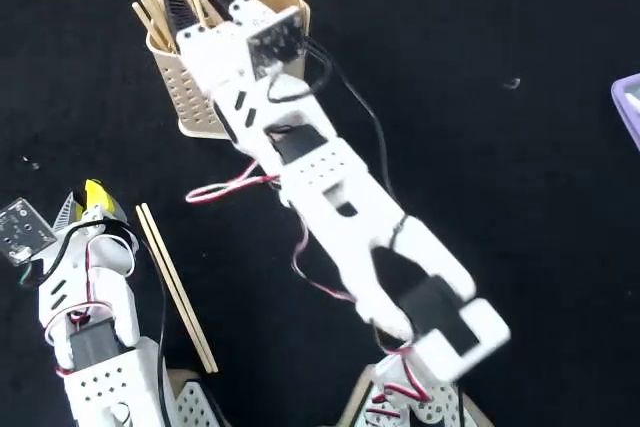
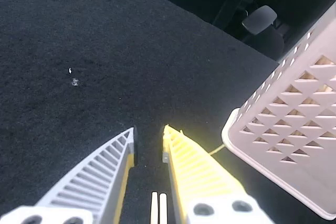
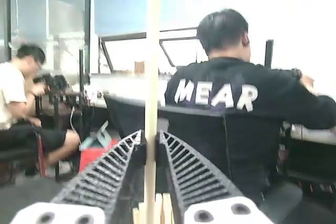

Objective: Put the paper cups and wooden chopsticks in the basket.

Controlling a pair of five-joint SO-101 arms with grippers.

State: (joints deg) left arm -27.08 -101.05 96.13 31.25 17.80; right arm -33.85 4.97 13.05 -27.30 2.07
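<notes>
Left pincer (image 2: 148, 132) hanging released over the black worktop (image 1: 480, 147), in front of the basket (image 1: 195, 97), wooden chopstick pair (image 1: 175, 285) lying beside it, right pincer (image 3: 152, 137) hovering above the basket, gripping one upright chopstick (image 3: 153, 51), more chopsticks (image 1: 155, 7) standing inside the basket.

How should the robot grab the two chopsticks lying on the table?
Grab the chopsticks near the middle, coming straight down from above. They lie flat on the table, side by side, and they are long and thin. Fingers closing across their narrow width would likely catch both and keep them balanced. The left gripper sits closest to them.
</notes>
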